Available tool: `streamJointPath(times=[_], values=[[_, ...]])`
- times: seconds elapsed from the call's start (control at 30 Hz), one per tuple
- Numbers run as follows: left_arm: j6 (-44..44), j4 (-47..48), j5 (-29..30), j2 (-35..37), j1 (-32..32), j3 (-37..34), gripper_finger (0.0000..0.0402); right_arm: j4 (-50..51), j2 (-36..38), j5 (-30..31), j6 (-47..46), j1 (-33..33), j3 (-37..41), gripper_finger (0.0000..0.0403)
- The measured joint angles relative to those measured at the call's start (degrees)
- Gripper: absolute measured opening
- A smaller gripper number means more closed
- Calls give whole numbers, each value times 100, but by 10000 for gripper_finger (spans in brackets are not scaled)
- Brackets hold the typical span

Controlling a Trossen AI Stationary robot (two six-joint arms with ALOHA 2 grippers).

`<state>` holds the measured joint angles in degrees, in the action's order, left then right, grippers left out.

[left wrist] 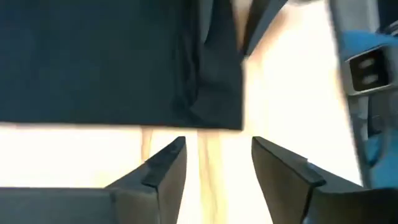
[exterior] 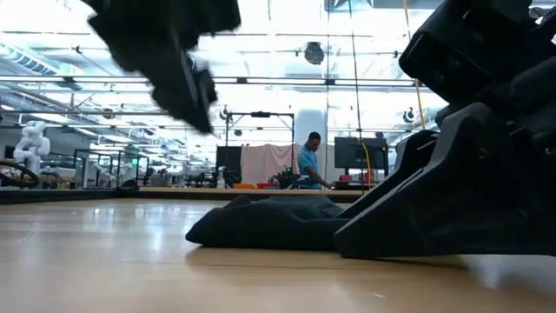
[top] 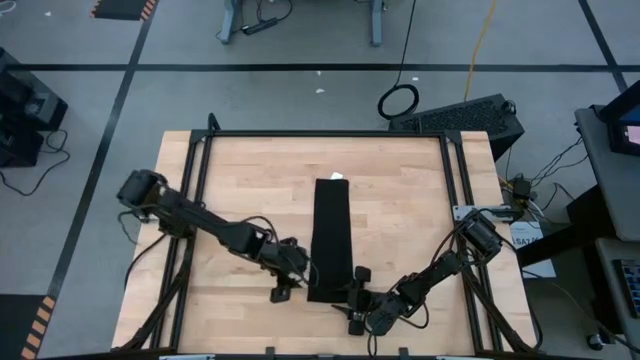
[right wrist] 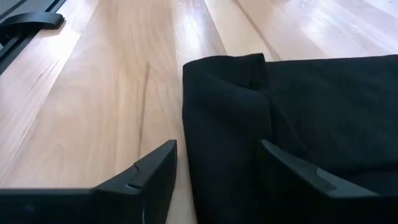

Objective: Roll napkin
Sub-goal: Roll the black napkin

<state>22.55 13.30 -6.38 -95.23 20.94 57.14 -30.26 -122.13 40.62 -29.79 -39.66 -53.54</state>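
Right arm down, left arm raised, at the near end of the black strip on the wooden table (top: 400, 220).

The napkin (top: 331, 240) lies folded long and narrow mid-table. The right gripper (right wrist: 217, 171) straddles its near corner, fingers spread, holding nothing; the left gripper (left wrist: 217, 162) hovers just beside the edge, open and empty.

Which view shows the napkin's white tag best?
High view: the tag shows as a small white spot at the far end of the folded black napkin. The low view and both wrist views show only dark cloth, no tag.
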Motion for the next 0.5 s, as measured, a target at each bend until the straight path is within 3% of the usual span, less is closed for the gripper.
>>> streamJointPath(times=[0.07,0.17,0.37,0.5], values=[[-188,-176,298,165,214,1,192,-11,0,-6,-6,0,0,212],[-760,-768,1450,62,766,-19,194,-25,0,-7,-88,0,0,212],[-1548,-1588,3458,-1038,1657,-85,194,-73,0,-121,-108,0,0,212],[-1601,-1987,3878,-1530,1824,-70,194,-131,0,-198,-111,22,0,212]])
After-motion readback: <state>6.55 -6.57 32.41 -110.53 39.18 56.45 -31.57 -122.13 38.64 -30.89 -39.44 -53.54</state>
